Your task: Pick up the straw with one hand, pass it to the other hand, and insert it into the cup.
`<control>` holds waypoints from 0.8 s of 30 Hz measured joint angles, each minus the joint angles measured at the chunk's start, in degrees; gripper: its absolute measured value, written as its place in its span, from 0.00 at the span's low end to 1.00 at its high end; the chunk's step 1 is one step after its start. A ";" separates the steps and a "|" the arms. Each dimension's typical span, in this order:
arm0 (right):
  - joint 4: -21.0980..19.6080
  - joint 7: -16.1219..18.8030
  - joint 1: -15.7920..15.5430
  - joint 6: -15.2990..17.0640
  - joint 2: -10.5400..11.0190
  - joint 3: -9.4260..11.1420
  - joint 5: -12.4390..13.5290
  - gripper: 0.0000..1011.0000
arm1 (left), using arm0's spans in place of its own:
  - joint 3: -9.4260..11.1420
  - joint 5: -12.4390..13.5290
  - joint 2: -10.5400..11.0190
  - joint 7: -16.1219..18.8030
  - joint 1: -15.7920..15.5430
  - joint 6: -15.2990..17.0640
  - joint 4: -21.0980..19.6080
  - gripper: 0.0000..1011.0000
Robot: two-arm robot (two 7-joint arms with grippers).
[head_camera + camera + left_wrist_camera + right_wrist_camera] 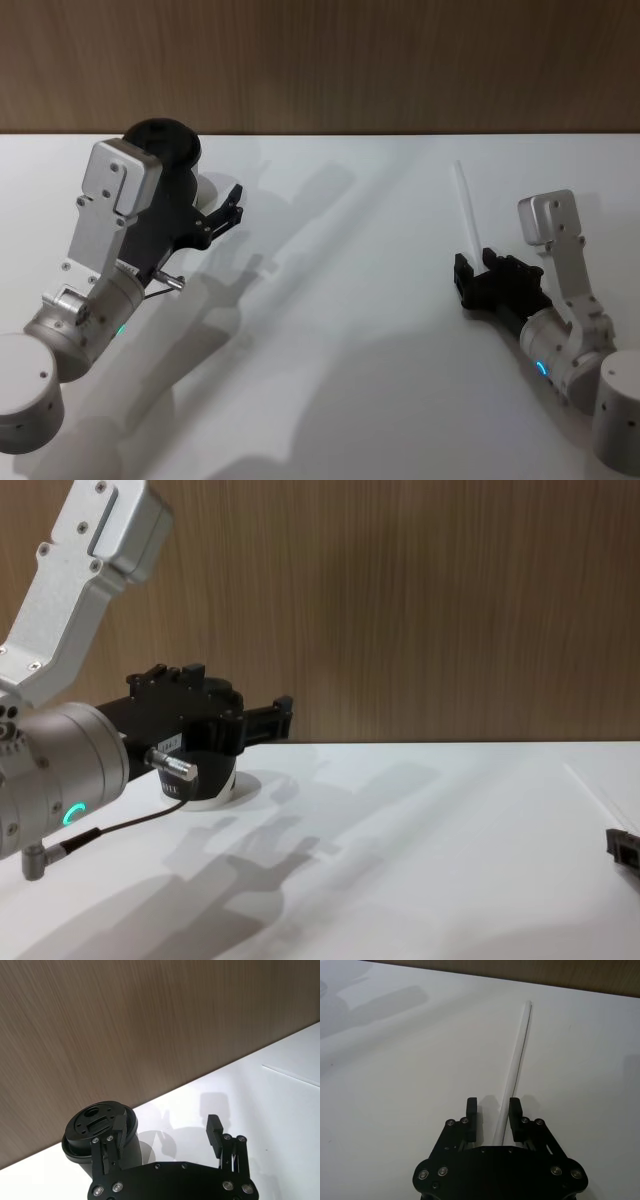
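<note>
Zero of the three steps are looking finished as the right end effector [493, 1109] is straddling the straw [517, 1055], which is lying flat on the desk [350, 350] at about 3 o'clock in the head view, its free end pointing toward 12 o'clock. Its two fingers [471, 1110] are standing released on either side of the near end, the tube sitting closer to one finger than the other, and nothing is lifting off the surface. Over at 10 o'clock the left end effector [167, 1127] is hovering just beside the cup [97, 1122], its fingers spread wide and gripping nothing. The cup is standing upright with its lid on, near the wooden wall [400, 60]. By this reading the job is sitting at its opening stage. The pickup is calling for a squeeze and a lift, while the handover between arms and the push into the cup are both waiting to be done.
</note>
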 joint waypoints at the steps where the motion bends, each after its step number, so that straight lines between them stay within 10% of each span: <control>1: 0.00 0.00 0.00 0.00 0.00 0.00 0.00 0.36 | 0.00 0.00 0.00 0.00 0.00 0.00 0.00 0.99; 24: 0.01 -0.02 0.00 0.11 0.00 0.00 0.00 0.22 | -0.01 0.00 0.00 0.00 0.00 0.00 0.00 0.99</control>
